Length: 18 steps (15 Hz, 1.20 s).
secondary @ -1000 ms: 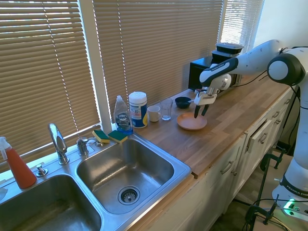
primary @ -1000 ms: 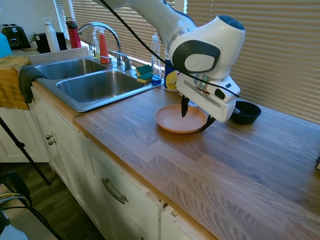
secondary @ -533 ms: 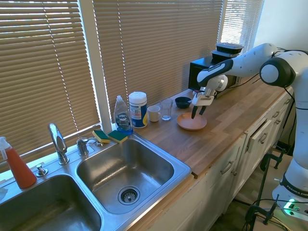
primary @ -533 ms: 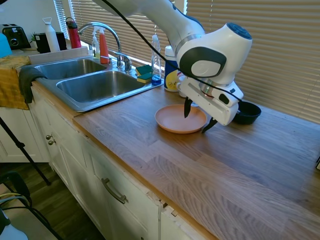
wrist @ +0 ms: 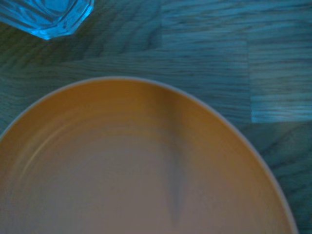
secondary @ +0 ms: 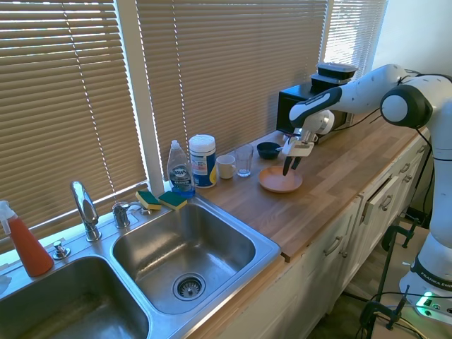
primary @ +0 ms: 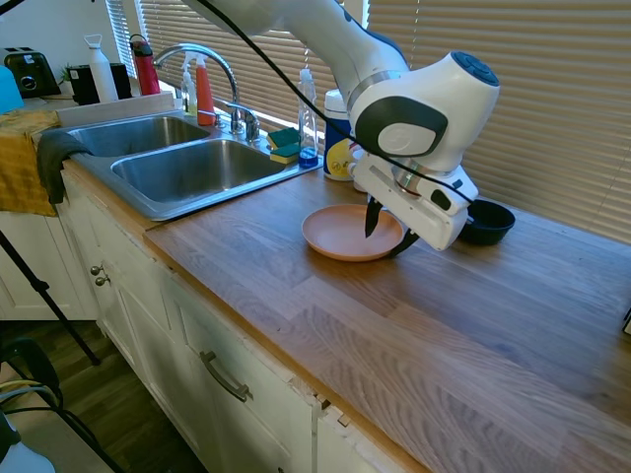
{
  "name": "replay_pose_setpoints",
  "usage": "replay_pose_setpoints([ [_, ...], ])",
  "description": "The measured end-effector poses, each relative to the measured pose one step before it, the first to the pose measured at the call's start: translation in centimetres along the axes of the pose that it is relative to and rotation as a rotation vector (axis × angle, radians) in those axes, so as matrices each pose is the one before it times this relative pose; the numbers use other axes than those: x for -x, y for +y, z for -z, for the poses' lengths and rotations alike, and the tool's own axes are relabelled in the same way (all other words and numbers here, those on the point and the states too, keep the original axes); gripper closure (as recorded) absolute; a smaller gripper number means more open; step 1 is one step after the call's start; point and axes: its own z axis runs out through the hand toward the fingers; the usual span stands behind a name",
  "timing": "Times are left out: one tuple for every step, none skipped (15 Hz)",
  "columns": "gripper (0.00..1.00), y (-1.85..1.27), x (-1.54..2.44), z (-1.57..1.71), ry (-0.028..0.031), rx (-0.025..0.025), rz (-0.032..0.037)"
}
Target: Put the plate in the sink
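Observation:
The peach-orange plate (primary: 340, 232) (secondary: 275, 182) lies on the wooden counter to the right of the sink (primary: 148, 202) (secondary: 233, 236). My gripper (primary: 386, 235) (secondary: 289, 168) points down over the plate's edge on the side toward the dark blue bowl. One finger is inside the rim and the other outside it, and the two are still well apart. In the wrist view the plate (wrist: 122, 165) fills most of the picture from close by. The sink's near basin holds nothing.
A dark blue bowl (primary: 485, 221) (secondary: 268, 149) sits just behind the gripper. A glass (secondary: 244, 160) (wrist: 46, 14), a mug (secondary: 226, 167), a wipes canister (secondary: 202, 161) and a dish soap bottle (secondary: 180, 169) line the window side. Sponges (primary: 284, 145) and the faucet (primary: 202, 54) stand at the sink's back rim.
The gripper came down onto the plate's edge and its fingers began to narrow around the rim. The plate slid a little toward the sink.

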Motion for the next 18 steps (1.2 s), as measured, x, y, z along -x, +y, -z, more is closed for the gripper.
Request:
replay_pose_setpoints([
  [1.0,0.022,-0.016,-0.086,-0.0017,-0.00271,0.00001],
  [1.0,0.022,-0.011,-0.077,-0.00111,0.00002,-0.00059],
  [1.0,0.024,-0.011,-0.077,-0.00101,0.00036,-0.00072],
  [1.0,0.025,-0.012,-0.071,-0.00093,0.00044,-0.00068],
  [1.0,0.028,-0.013,-0.08,-0.00104,0.0005,-0.00073],
  [1.0,0.033,-0.017,-0.083,-0.00122,-0.0002,-0.00142],
  [1.0,0.04,-0.029,-0.113,-0.00245,-0.0046,-0.00259],
  [1.0,0.062,-0.038,-0.131,-0.00453,-0.00943,0.00088],
  [1.0,0.116,-0.051,0.025,-0.00533,-0.01296,0.0009],
  [1.0,0.169,-0.03,0.04,-0.00825,-0.00904,0.00406],
  [1.0,0.176,-0.005,0.055,-0.01273,-0.00748,0.00435],
  [1.0,0.245,0.12,-0.073,-0.02458,-0.00715,0.00279],
  [1.0,0.184,0.146,-0.107,-0.022,-0.00472,0.00317],
  [1.0,0.044,0.079,-0.058,-0.00993,-0.00389,0.00446],
  [1.0,0.002,0.102,-0.11,-0.0098,-0.00659,0.00795],
  [1.0,-0.028,0.135,-0.133,-0.01184,-0.00819,0.0011],
  [1.0,-0.035,0.184,-0.125,-0.01575,-0.01142,-0.00269],
  [1.0,-0.037,0.194,-0.061,-0.01105,-0.01301,-0.00428],
])
